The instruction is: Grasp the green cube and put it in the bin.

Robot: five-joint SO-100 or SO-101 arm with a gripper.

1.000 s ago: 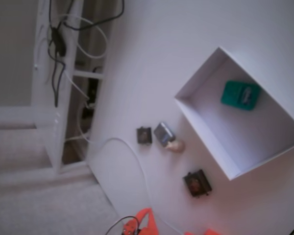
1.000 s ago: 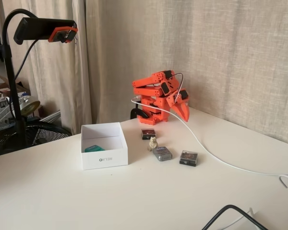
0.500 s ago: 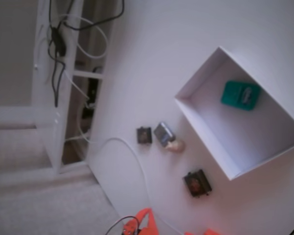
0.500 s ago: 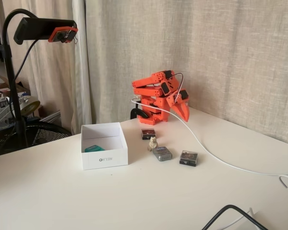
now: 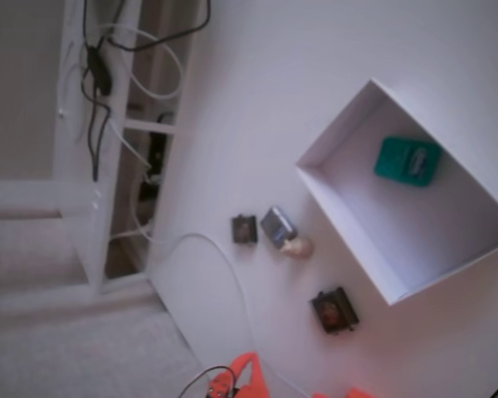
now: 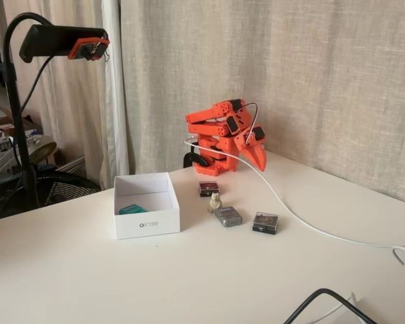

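Fixed view from above: I see the green cube (image 5: 407,161) lying flat on the floor of the white bin (image 5: 340,222), near its far wall. In the side fixed view my orange arm (image 6: 223,135) sits folded at its base, well apart from the bin (image 6: 147,223), its gripper (image 6: 256,156) pointing down, fingers close together and holding nothing. Three small blocks and a tiny figure rest on the table beside the bin. I judge the task finished; the next move calls only for staying parked.
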